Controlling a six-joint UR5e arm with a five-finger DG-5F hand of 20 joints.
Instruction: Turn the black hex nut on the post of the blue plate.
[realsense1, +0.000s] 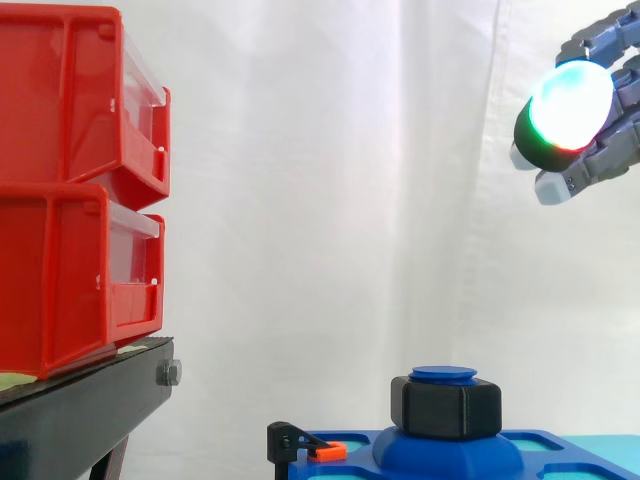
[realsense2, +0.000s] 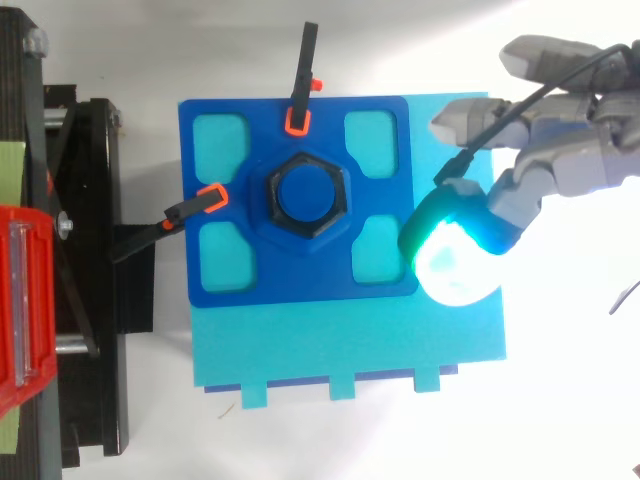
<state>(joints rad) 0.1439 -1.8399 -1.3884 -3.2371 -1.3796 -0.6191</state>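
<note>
The black hex nut (realsense1: 445, 407) (realsense2: 340, 195) sits on the blue post (realsense2: 305, 192) at the middle of the blue plate (realsense2: 300, 282); the post's round top (realsense1: 443, 374) shows just above the nut. My hand (realsense1: 612, 140) (realsense2: 570, 170) hangs high above and to the right of the nut, well clear of it. Its fingers are loosely spread and hold nothing. One thick fingertip pad (realsense1: 568, 100) (realsense2: 455, 262) glows white, green and cyan; in the top view it lies over the plate's right edge.
Two black clamps with orange tips (realsense2: 298, 95) (realsense2: 185, 210) pin the plate at its far and left sides. The plate rests on a cyan board (realsense2: 350, 340). Stacked red bins (realsense1: 70, 190) stand on a black stand (realsense1: 90, 400) to the left.
</note>
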